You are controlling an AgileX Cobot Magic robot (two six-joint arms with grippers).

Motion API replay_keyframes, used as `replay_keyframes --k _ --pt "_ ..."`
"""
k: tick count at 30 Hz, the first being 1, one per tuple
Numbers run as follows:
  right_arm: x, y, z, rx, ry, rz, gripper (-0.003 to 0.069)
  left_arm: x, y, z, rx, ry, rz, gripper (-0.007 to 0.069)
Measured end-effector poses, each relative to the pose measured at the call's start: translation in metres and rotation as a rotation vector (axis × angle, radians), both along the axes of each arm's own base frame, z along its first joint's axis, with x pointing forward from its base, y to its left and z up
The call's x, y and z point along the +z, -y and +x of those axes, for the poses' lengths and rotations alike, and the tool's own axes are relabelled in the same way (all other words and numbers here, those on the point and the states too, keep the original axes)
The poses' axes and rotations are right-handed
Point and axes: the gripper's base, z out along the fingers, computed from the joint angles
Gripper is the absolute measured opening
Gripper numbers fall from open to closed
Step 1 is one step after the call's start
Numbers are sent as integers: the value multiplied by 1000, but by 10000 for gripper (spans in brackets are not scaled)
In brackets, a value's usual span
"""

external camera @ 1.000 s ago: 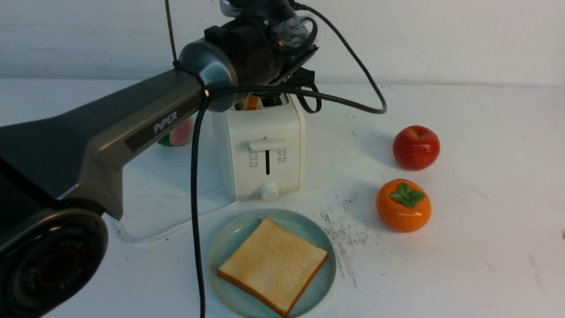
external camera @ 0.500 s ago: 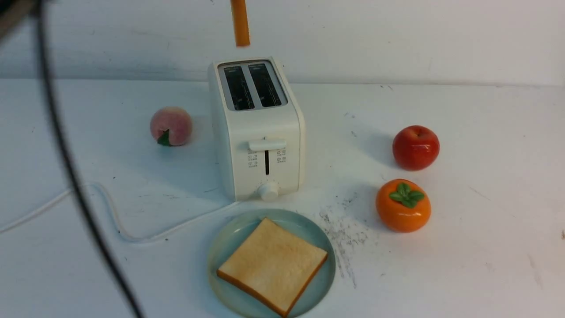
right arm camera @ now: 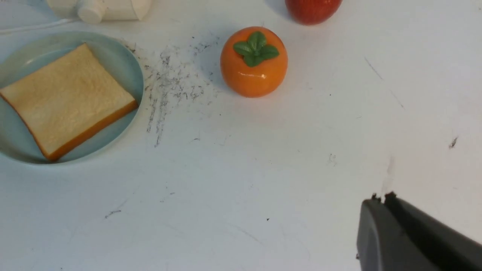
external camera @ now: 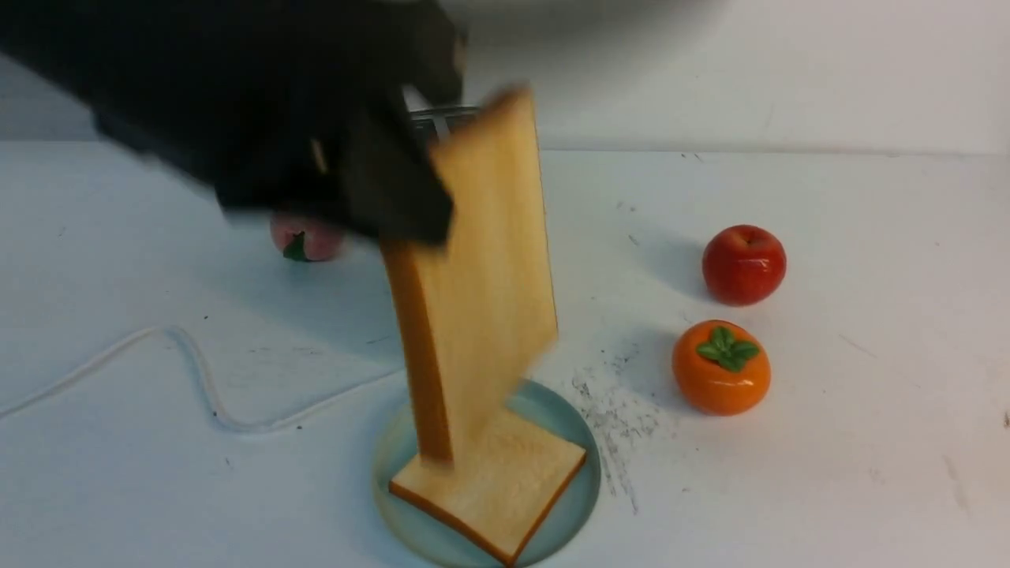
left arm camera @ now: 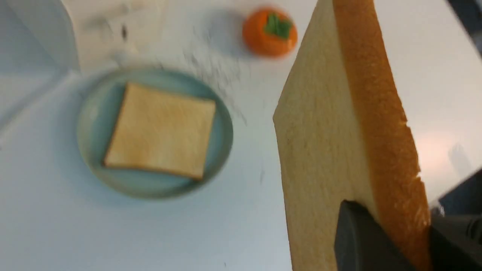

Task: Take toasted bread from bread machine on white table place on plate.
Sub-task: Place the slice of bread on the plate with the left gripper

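Surface: looked matt white, scuffed grey. Plate: was smooth, softly glazed blue-green. Held slice and plated slice: showed porous, matt crumb, with rougher crust edges. Orange fruit and red apple: were glossy, hard-skinned. Toaster: smooth white plastic by its look. Left gripper jaws: appeared matt dark plastic.

The left gripper, blurred, has swung back into the upper left of the front view. The held slice, where we saw only a crust strip at the top edge, now hangs nearly upright at centre, hiding most of the bread machine, its lower corner overlapping the flat slice.
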Motion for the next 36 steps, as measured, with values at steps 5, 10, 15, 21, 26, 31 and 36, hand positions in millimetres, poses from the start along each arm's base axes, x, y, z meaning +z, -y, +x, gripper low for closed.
replay_keyframes --k 5,10,15,21,26,31,36 --pt "0 0 0 0 0 1 11 -94 11 20 56 -33 19 78" --pt "0 0 0 0 0 1 12 -119 17 36 131 23 -33 78" --pt "0 0 0 0 0 1 15 -133 28 50 191 2 -91 78" --pt "0 0 0 0 0 1 21 -156 38 64 235 -52 -97 78" --pt "0 0 0 1 0 1 22 -164 40 68 244 -58 -88 78" --pt "0 0 0 1 -2 3 22 -171 42 73 252 -49 -78 78" --pt "0 0 0 1 -5 2 22 -175 42 74 250 -48 -67 78"
